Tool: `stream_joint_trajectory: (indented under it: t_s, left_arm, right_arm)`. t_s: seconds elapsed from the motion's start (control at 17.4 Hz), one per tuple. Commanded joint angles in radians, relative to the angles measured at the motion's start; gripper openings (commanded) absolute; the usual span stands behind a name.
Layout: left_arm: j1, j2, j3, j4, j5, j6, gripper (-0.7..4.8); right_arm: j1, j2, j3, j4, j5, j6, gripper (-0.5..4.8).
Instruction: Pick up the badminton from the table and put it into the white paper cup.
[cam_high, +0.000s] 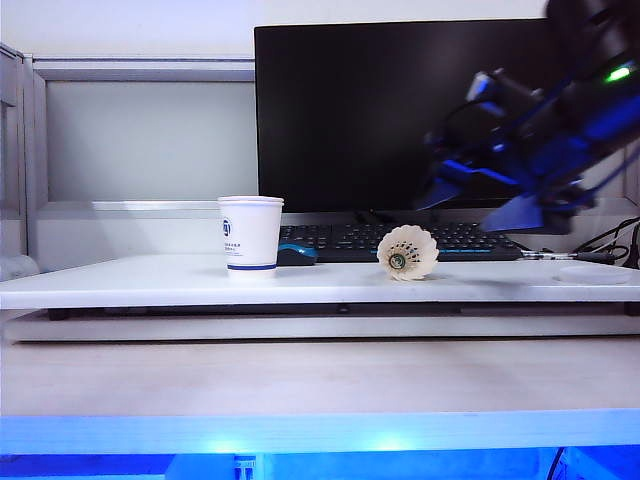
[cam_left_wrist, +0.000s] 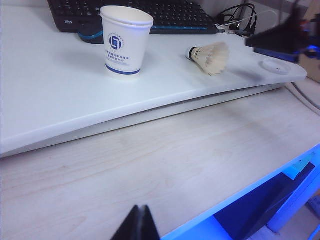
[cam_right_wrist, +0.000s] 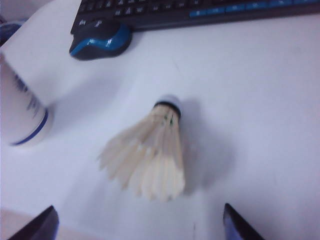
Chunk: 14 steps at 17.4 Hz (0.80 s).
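The badminton (cam_high: 408, 252) lies on its side on the white table (cam_high: 150, 285), right of the upright white paper cup (cam_high: 250, 235). My right gripper (cam_high: 480, 205) hovers above and to the right of the badminton, blurred, jaws wide open and empty. In the right wrist view the badminton (cam_right_wrist: 150, 155) lies ahead of the open gripper (cam_right_wrist: 139, 212), between its two fingertips (cam_right_wrist: 40, 227) but apart from them; the cup (cam_right_wrist: 20, 115) shows at the edge. My left gripper (cam_left_wrist: 140, 212) is shut and empty over the pale wood surface, far from the cup (cam_left_wrist: 125, 42) and the badminton (cam_left_wrist: 210, 56).
A black keyboard (cam_high: 400, 240) and a blue-black mouse (cam_high: 296, 254) lie behind the cup and badminton, in front of a dark monitor (cam_high: 380, 110). A flat white disc (cam_high: 593, 273) sits at the table's right end. Cables (cam_high: 610, 240) trail at the far right.
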Motion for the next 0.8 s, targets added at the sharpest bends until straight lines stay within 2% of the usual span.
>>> stream_joint_trajectory:
  t_s: [0.06,0.4,0.46,0.52,0.63,0.8]
  left_arm:
    - [-0.001,0.0,-0.001,-0.025,0.014,0.0,-0.05]
    - [-0.001,0.0,-0.002,-0.025,0.014,0.0,-0.05]
    - [-0.001,0.0,-0.002,-0.025,0.014,0.0,-0.05]
    - [-0.001,0.0,-0.002,-0.025,0.013,0.0,-0.05]
    - [-0.001,0.0,-0.002,-0.025,0.012,0.0,-0.05]
    - [-0.001,0.0,-0.002,-0.024,0.011,0.0,-0.05]
  right_arm:
    - [0.0,0.105,0.057,0.027,0.003,0.002,4.22]
    - [0.001,0.216,0.156,0.028,0.012,0.001,4.17]
    - [0.001,0.231,0.169,0.027,0.023,0.001,3.98]
    - [0.001,0.246,0.177,0.028,0.026,0.001,3.47]
    - [0.001,0.269,0.184,0.031,0.026,0.001,2.75]
    - [0.001,0.292,0.191,0.041,0.026,0.001,0.62]
